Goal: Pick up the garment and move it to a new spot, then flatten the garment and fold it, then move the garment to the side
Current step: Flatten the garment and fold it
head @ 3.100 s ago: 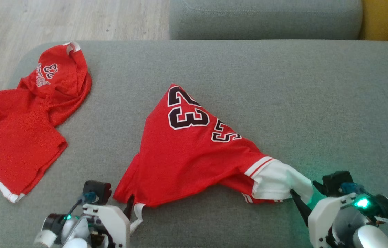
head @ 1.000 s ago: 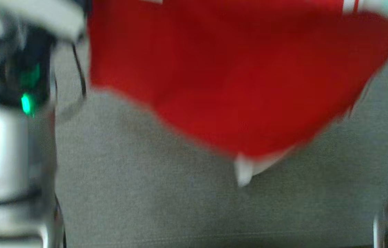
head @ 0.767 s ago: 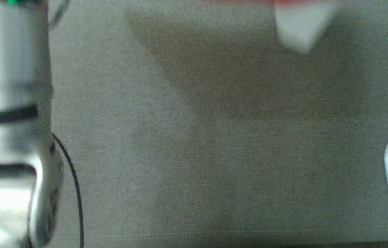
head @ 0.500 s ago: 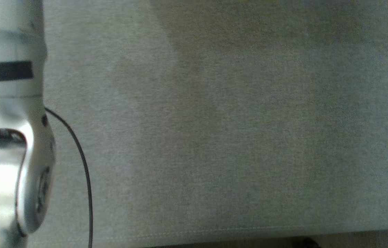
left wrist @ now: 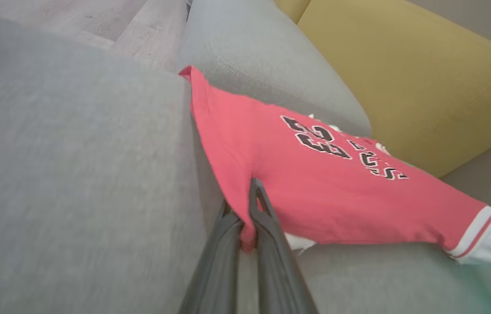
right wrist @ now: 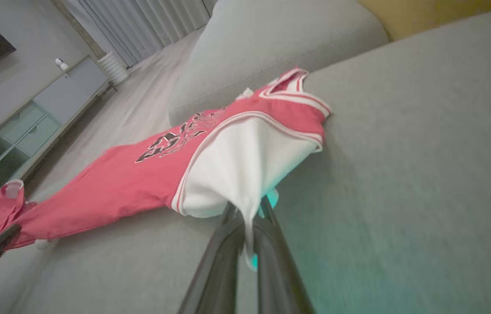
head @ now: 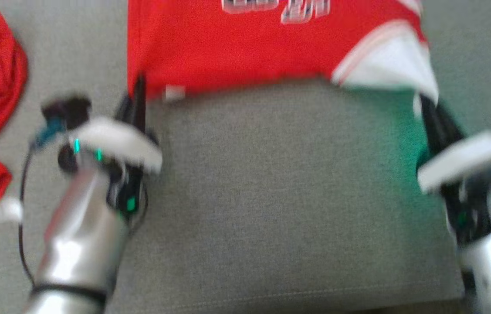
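Pulled wider than moments ago, the red jersey (head: 249,48) lies stretched across the grey sofa cushion (head: 271,196). The left pincer (head: 139,87) is clamped on its hem corner and the right pincer (head: 422,104) on its white end.

Head camera looks steeply down on the sofa seat (head: 271,196); both wrist cameras sit low and close, facing far, all sharing the red jersey (left wrist: 315,187)

The garment (head: 249,48) is red with a white sleeve (head: 384,61) and black numerals (left wrist: 323,139), the sofa (head: 271,196) grey.
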You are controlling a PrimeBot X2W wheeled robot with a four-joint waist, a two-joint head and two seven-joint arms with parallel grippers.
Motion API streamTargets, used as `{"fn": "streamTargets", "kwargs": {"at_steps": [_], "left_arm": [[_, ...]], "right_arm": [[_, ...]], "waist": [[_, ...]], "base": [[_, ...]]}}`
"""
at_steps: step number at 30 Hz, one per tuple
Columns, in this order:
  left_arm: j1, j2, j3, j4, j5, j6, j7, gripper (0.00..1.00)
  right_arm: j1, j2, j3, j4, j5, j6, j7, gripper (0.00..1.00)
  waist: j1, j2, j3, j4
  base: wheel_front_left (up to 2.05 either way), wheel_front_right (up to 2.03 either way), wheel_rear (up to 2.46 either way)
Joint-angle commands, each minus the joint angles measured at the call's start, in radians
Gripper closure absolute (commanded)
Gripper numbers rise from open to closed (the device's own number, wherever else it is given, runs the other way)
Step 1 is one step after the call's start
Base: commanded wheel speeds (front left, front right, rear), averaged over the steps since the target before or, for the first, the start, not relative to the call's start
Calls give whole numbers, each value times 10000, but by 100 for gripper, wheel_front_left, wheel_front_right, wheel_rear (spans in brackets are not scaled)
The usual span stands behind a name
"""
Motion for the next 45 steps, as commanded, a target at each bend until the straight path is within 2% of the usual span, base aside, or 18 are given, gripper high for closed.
{"fn": "streamTargets", "kwargs": {"at_steps": [1, 4, 6, 9, 13, 17, 20, 24, 30, 32, 38, 45], "left_arm": [[419, 421, 191, -589, -48, -46, -137, 100], [2105, 529, 120, -1629, -140, 47, -126, 100], [3245, 600, 116, -2501, -279, 272, 32, 100], [5023, 636, 168, -4131, -558, 852, 376, 100], [7453, 646, 326, -6591, -981, 1830, 840, 100], [8864, 777, 104, -8626, -964, 2645, 1541, 100], [8911, 916, -48, -9426, -921, 3044, 2224, 100], [8063, 1099, -155, -9421, -821, 3437, 3223, 100], [6247, 1069, -294, -8655, -821, 3788, 4524, 100], [5455, 1143, -223, -8308, -933, 4099, 5342, 100], [3867, 1538, -455, -7731, -1029, 4347, 7205, 100], [2664, 1693, -653, -7150, -1074, 4457, 8375, 100]], "right_arm": [[536, -108, 102, -686, 165, 75, 89, 100], [2415, -303, -125, -1641, 96, 75, 382, 100], [3726, -299, -286, -2359, -83, 75, 707, 100], [5637, -72, -720, -3476, -308, 75, 1263, 100], [7868, 509, -1198, -4978, -734, 75, 2023, 100], [8655, 1022, -1667, -6100, -821, 75, 2560, 100], [8311, 1111, -1919, -6352, -952, 75, 3007, 100], [7217, 1025, -1951, -6203, -882, 75, 3705, 100], [5231, 117, -1845, -5388, -970, 75, 4756, 100], [4362, -336, -1735, -5009, -913, 75, 5377, 100], [2818, -977, -1496, -4148, -692, 75, 6487, 100], [1532, -1403, -1176, -3252, -837, 75, 6995, 100]], "waist": [[1, 0, -733, 70], [1, 0, -1434, 181], [1, 0, -1840, 244], [1, 0, -2281, 306], [1, 0, -2500, 389], [1, 0, -2396, 444], [1, 0, -2307, 517], [1, 0, -2035, 628], [1, 0, -1488, 724], [1, 0, -1263, 769], [1, 0, -852, 908], [1, 0, -700, 901]], "base": [[0, 0, 0], [0, 0, 0], [0, 0, 0], [0, 0, 0], [0, 0, 0], [0, 0, 0], [0, 0, 0], [0, 0, 0], [0, 0, 0], [0, 0, 0], [0, 0, 0], [0, 0, 0]]}}
